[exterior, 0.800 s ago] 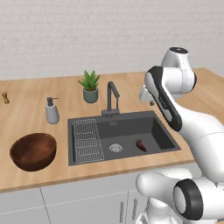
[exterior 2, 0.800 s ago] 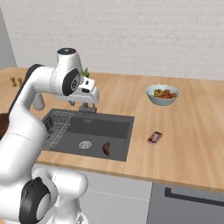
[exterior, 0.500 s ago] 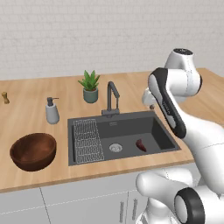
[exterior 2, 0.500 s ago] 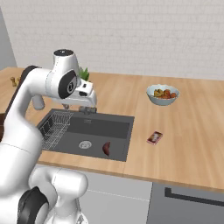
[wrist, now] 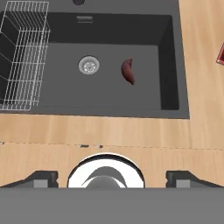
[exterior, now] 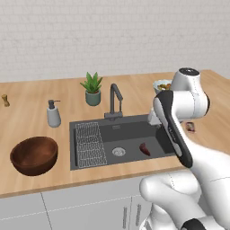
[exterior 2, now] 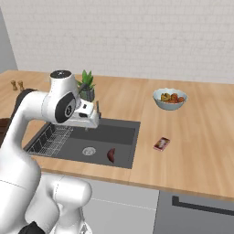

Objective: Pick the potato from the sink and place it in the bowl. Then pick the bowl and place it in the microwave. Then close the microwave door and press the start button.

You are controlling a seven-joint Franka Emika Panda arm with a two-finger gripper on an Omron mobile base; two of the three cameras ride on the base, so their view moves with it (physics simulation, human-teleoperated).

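Potato (wrist: 127,71) lies on the sink (wrist: 168,57) floor just right of the drain (wrist: 89,65); the gripper (wrist: 112,178) hovers above with 2 fingers spread wide. Best to descend centred, straddling its narrow width.

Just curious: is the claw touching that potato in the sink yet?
Apart. In the hand view the potato lies on the sink floor, far beyond the open claw.

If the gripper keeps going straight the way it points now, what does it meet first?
The open gripper points down in front of the dark grey rectangular sink. Most likely it meets the wooden counter strip there; depth is unclear.
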